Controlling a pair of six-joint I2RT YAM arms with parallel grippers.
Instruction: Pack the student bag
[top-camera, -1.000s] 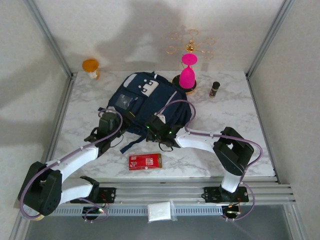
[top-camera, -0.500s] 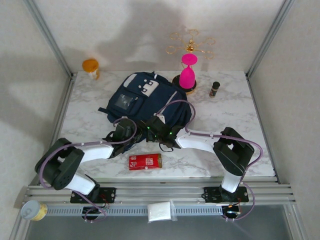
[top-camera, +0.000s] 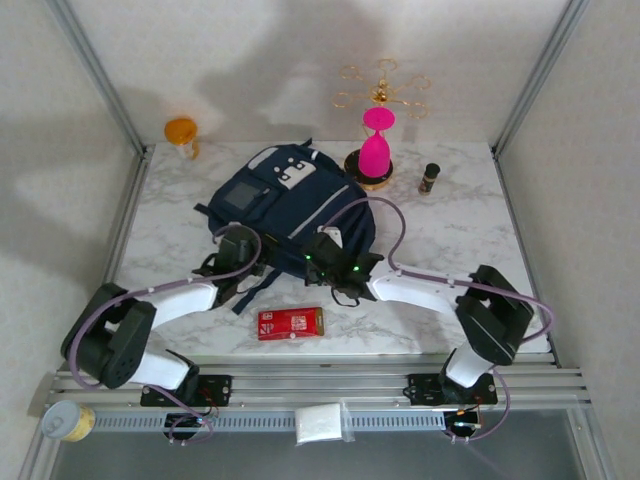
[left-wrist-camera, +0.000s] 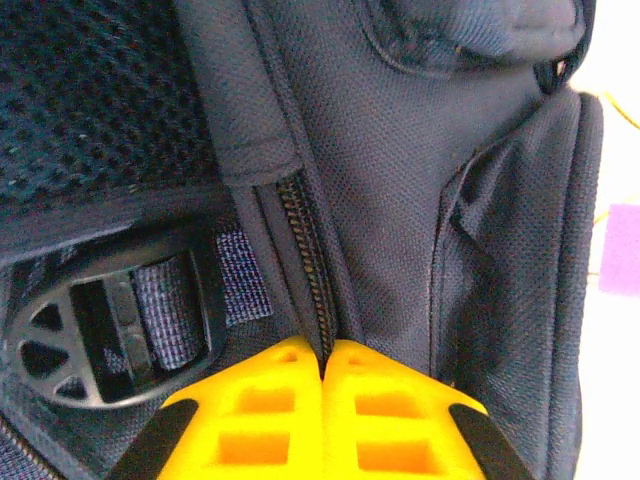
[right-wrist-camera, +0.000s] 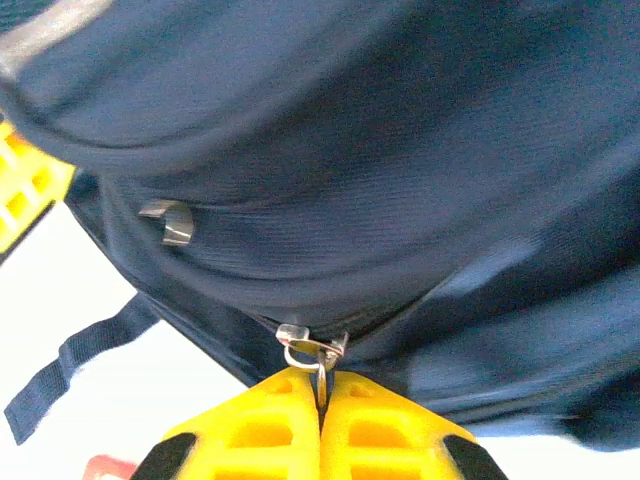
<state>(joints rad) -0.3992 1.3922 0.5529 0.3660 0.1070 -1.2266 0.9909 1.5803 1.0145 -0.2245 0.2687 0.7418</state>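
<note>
Tabletop (top-camera: 450, 230) of white marble under student bag (top-camera: 270, 200), pale walls (top-camera: 250, 60) around

My right tool (right-wrist-camera: 322, 385) has its yellow fingers pressed together on a small metal zipper pull (right-wrist-camera: 312, 350) at the student bag's (right-wrist-camera: 400, 150) lower seam. A dark strap (right-wrist-camera: 75, 365) trails over the white bench (right-wrist-camera: 170, 390) to the left.

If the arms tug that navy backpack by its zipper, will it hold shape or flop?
Probably floppy: the student bag is soft fabric, folding and creasing in the right wrist view. Lying flat on the marble table, it would likely slide, not tip. With the right gripper pinching the zipper pull, fabric may bunch first.
</note>
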